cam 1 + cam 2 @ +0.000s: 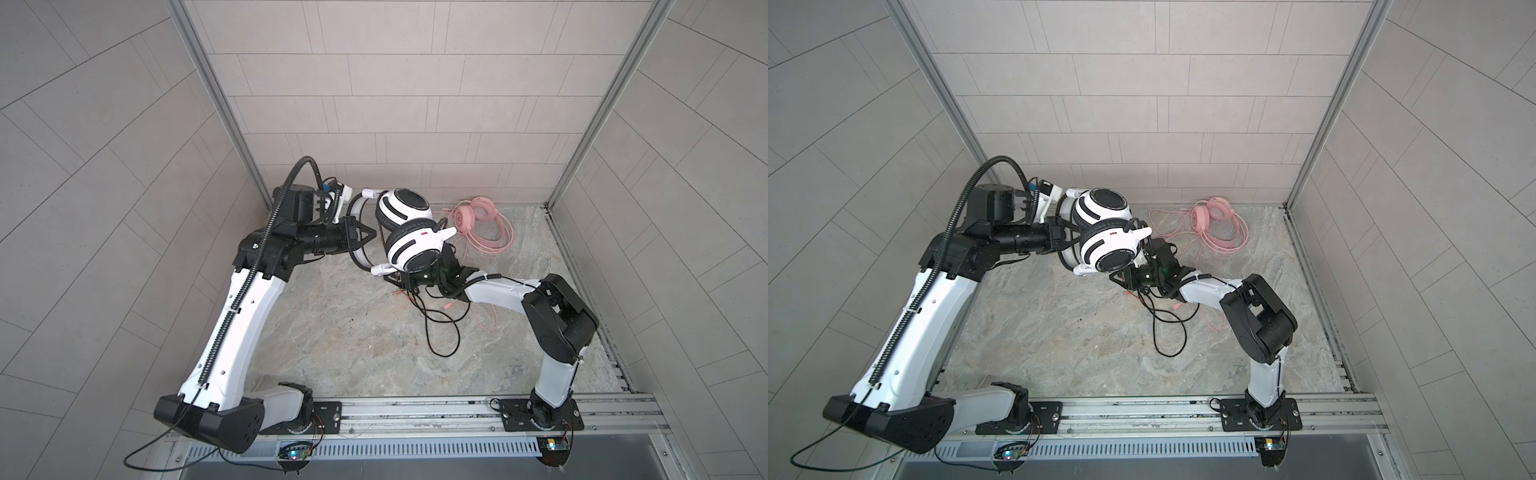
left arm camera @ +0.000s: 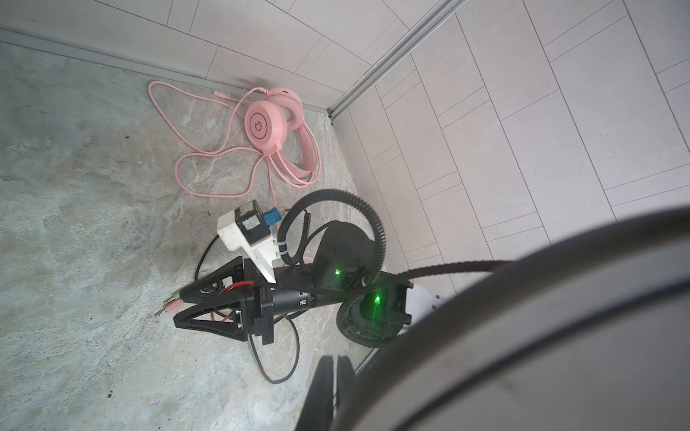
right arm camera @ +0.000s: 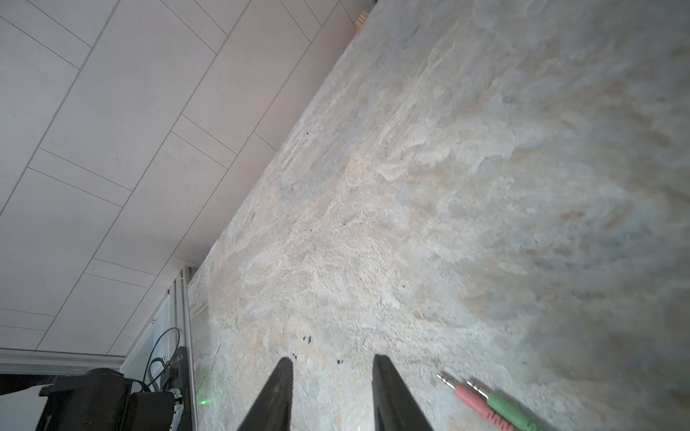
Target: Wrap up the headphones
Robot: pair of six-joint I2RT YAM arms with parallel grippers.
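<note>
Hanging above the stone-patterned table, the white-and-black headset is held up off the surface at the far middle, in both top views. Its long axis runs near-to-far: one ear cup toward the back wall, the other nearer the robot, cup faces turned up and rightward, the headband arching out to the left. Cups are white with black stripes, black rims and padding; small white prongs stick out at the ends.

Left gripper reaches in from the left, jaws clamped together on the headband.

Black cable drops from the headset and lies in loose loops on the table right of centre; its pink and green jack plugs rest on the stone just beside the right gripper.

Right gripper sits under the nearer cup, low over the table, jaws apart with bare stone between them, holding nothing.

Pink headset lies flat in the far right corner, near the back wall, well apart from both grippers. All pink, round cup face up, band curving right. Its pink cable sprawls in wide loops, one strand trailing toward the near side.

Open stone lies across the near and left half of the table; tiled walls close three sides, metal rail along the near edge.
</note>
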